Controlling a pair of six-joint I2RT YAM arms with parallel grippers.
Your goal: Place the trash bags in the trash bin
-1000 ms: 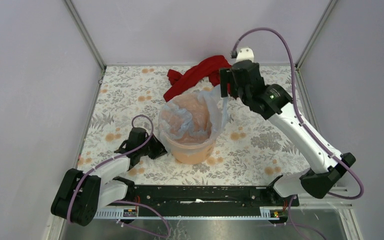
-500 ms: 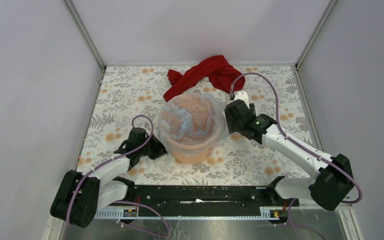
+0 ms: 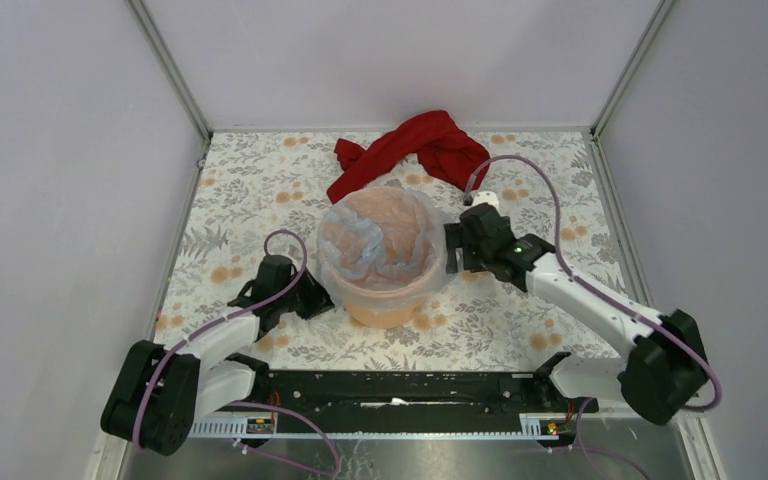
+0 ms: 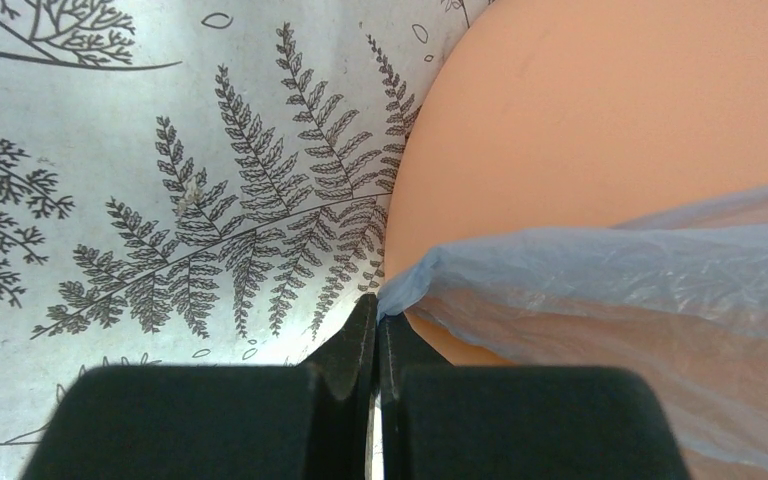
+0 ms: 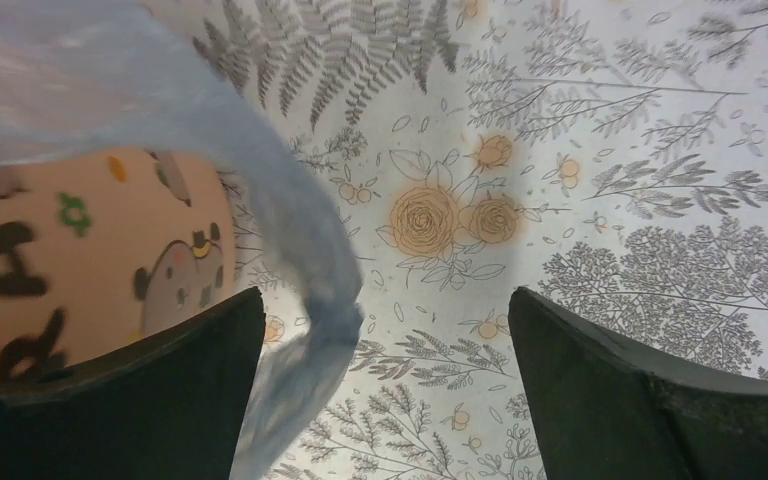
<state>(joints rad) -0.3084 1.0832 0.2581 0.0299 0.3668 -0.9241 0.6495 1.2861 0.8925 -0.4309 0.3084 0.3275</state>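
Seen from above, the orange trash bin (image 3: pixel 388 302) stands upright near the middle of the flowered worktop (image 3: pixel 250 190). The pale blue trash bag (image 3: pixel 375 235) is draped over its mouth, with the film sagging inside and spilling over the rim on the right. A red cloth (image 3: pixel 410 150) lies crumpled behind the bin, near the far wall. The left pincer (image 3: pixel 322 300) sits low against the bin's left wall and the right pincer (image 3: pixel 450 245) is just beside its right rim, but the overhead view does not show how either set of jaws stands. The wrist cameras do. In the left wrist view, the left pincer's jaws are pressed together with only a hairline gap, nipping a corner of the blue film right beside the bin's smooth orange wall. The rest of the film stretches away to the right across that wall. In the right wrist view, the right pincer is spread wide and grips nothing. A loose strip of the bag hangs down between its fingers, nearer the one on the bin's side, and whether it brushes that finger cannot be told. Only this view shows printing on the bin's outer wall: dark letters, a small cartoon figure and little coloured marks.
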